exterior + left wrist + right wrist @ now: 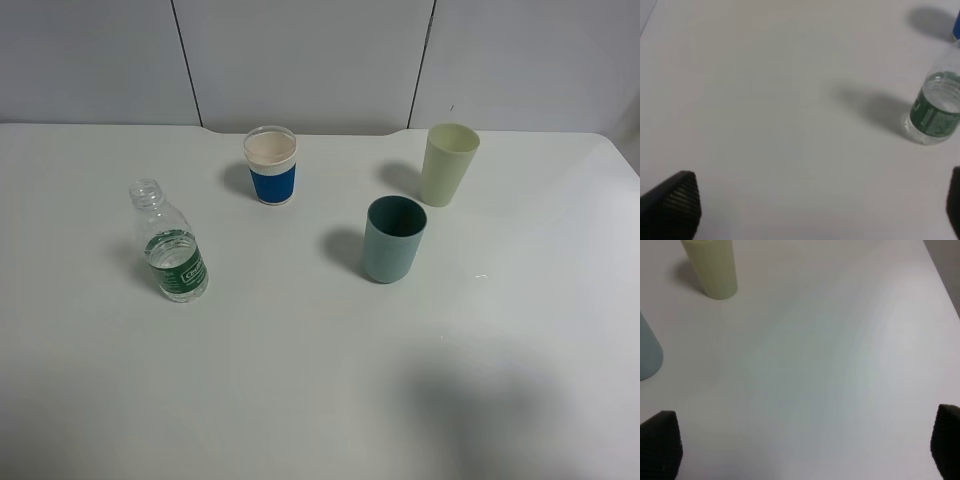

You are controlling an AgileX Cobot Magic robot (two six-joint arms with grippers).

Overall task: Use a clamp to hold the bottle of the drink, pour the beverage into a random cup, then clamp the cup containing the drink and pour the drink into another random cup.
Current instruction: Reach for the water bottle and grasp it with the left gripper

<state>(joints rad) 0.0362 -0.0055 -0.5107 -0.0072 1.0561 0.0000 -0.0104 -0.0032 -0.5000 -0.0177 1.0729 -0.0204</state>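
Note:
A clear uncapped bottle (171, 246) with a green label and some water stands at the table's left; it also shows in the left wrist view (937, 109). A blue-banded white cup (271, 165) stands at the back centre. A teal cup (393, 239) stands in the middle and a pale yellow-green cup (448, 164) behind it to the right. The right wrist view shows the pale cup (711, 267) and the teal cup's edge (647, 354). My left gripper (815, 210) is open and empty, short of the bottle. My right gripper (805, 450) is open and empty. Neither arm shows in the high view.
The white table (320, 380) fills the view, with a grey panelled wall (300, 60) behind its back edge. The table's right edge shows in the right wrist view (942, 275). A soft shadow lies on the table at the front right (480, 410).

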